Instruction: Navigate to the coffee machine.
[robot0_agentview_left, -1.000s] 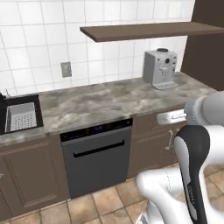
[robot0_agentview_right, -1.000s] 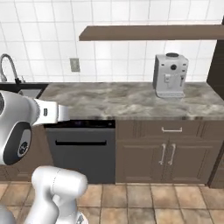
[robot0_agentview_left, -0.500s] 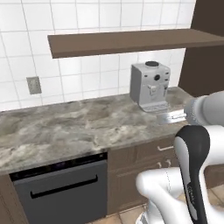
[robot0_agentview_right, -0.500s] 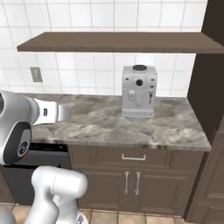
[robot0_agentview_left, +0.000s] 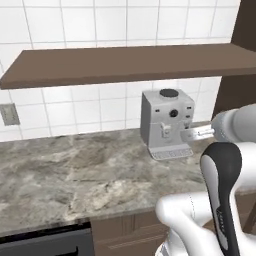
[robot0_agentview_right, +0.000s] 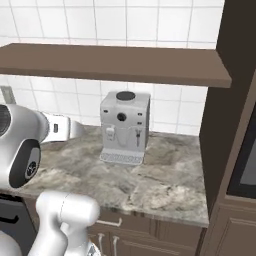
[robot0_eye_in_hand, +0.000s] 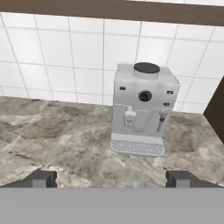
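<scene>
The coffee machine (robot0_agentview_left: 167, 124) is a boxy light-grey appliance with a round black cap on top, a black front knob and a drip tray at its base. It stands on the marbled counter (robot0_agentview_left: 75, 175) against the white tiled wall, under a brown shelf. It also shows in the right base view, coffee machine (robot0_agentview_right: 125, 127), and straight ahead in the hand view, coffee machine (robot0_eye_in_hand: 142, 113). My gripper (robot0_eye_in_hand: 111, 178) is open with nothing between its fingertips (robot0_eye_in_hand: 41, 178), held above the counter in front of the machine and well short of it.
A long brown shelf (robot0_agentview_left: 125, 65) runs above the machine. A tall dark cabinet (robot0_agentview_right: 235, 100) walls off the counter's right end. A wall outlet (robot0_agentview_left: 8, 114) sits at the left, and the dishwasher's top (robot0_agentview_left: 45, 245) shows below the counter. Drawers (robot0_agentview_right: 150, 235) lie under the counter.
The whole scene has shifted: the base has driven right and closer. The coffee machine has grown large and near the centre, while the sink and most of the dishwasher have slid out on the left.
</scene>
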